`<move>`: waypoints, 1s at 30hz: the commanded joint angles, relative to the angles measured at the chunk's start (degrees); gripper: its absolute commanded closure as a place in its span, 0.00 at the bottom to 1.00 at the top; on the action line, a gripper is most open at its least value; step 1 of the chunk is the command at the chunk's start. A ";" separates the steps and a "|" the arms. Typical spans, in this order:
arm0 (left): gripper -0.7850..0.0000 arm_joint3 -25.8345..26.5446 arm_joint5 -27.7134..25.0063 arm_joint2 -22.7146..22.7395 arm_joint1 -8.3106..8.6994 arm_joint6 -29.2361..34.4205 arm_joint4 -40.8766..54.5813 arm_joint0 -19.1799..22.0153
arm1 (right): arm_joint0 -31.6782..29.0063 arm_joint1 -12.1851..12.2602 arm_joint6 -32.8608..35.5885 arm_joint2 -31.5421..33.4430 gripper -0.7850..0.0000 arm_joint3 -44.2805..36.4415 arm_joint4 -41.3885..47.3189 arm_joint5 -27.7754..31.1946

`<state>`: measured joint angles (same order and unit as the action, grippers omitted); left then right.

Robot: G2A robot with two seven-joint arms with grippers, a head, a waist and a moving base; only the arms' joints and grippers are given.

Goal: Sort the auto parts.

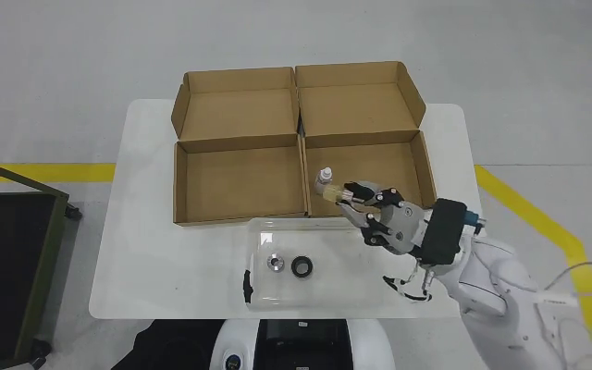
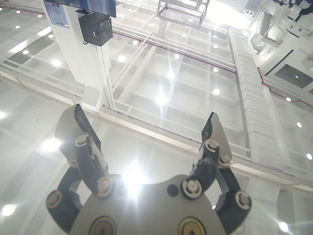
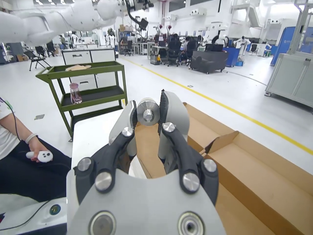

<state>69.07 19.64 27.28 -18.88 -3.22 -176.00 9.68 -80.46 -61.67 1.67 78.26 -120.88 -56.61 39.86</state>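
Overhead, the right arm comes in from the lower right of the frame and slants toward the centre. The right gripper (image 1: 350,196) hangs over the lower left corner of the right cardboard box (image 1: 370,157), its fingers clamped on a metal cylinder (image 3: 146,114). The left gripper (image 2: 146,121) points up at the ceiling, fingers wide apart and holding nothing. Below the boxes, a clear tray (image 1: 259,231) holds a metal ring (image 1: 276,263) and a black ring (image 1: 302,267) side by side.
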 commanded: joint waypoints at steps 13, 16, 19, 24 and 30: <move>0.00 0.00 0.00 0.00 0.00 0.00 0.00 0.00 | 4.71 0.13 12.06 -1.44 1.00 10.68 -1.80 -3.07; 0.00 0.00 0.00 0.00 0.00 0.00 0.00 0.00 | 6.06 0.06 13.37 -2.10 1.00 13.08 -0.47 -3.01; 0.00 0.00 0.00 0.00 0.00 0.00 0.00 0.00 | 7.66 0.05 14.99 -2.72 1.00 15.32 -1.28 -2.94; 0.00 0.00 0.00 0.00 0.00 0.00 0.00 0.00 | 10.66 -0.17 17.78 -4.49 1.00 19.29 -4.87 -5.63; 0.00 0.00 0.00 0.00 0.00 0.00 0.00 0.00 | 13.86 -0.54 19.98 -6.74 1.00 23.70 -7.57 -7.82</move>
<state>69.07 19.64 27.28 -18.88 -3.22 -176.00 9.68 -67.05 -62.17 21.25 71.81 -97.79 -63.91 32.16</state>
